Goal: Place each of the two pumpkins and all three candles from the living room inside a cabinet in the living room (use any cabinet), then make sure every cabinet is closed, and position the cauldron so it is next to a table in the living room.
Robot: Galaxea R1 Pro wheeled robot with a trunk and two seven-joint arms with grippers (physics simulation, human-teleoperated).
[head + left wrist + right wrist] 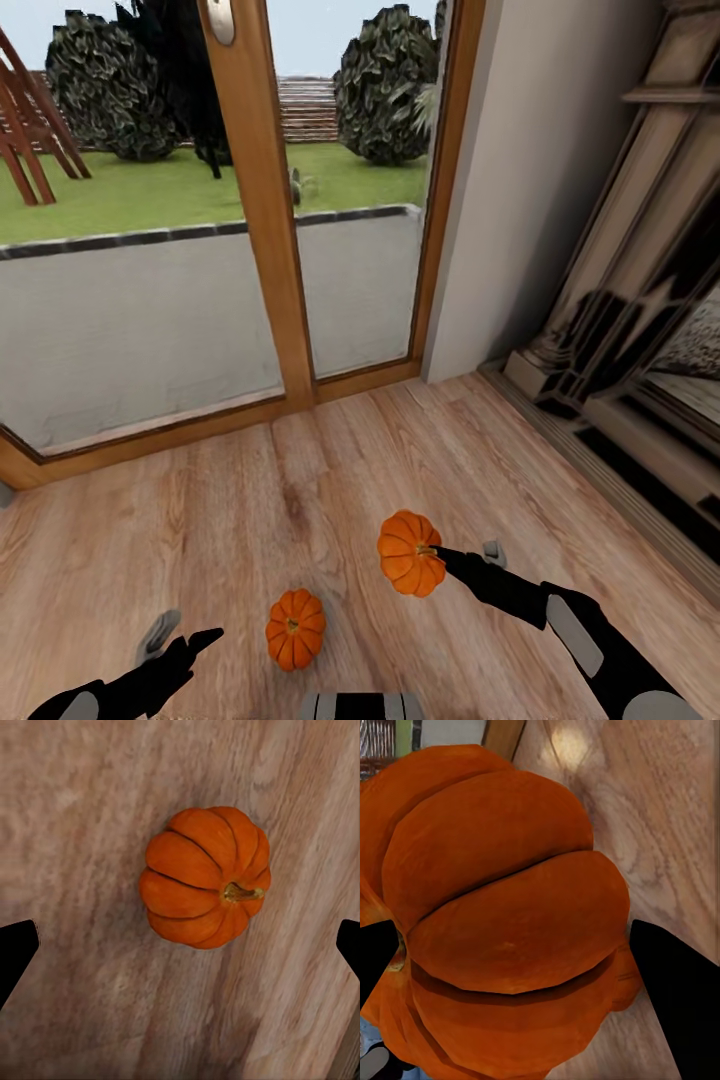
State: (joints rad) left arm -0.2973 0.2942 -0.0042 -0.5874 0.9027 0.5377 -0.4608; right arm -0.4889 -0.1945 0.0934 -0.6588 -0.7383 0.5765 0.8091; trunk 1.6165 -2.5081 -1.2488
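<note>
Pumpkin (295,628) on wood floor (300,500) | glass door (150,250) | fireplace (640,300)

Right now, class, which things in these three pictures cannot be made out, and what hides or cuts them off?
- Held pumpkin, right wrist view: its edges run past the picture's border, and its far side is hidden by its own bulk.
- Right end effector, head view: one finger is behind the pumpkin.
- Fireplace, head view: cut by the right edge.
- Floor pumpkin, left wrist view: underside unseen.
</note>
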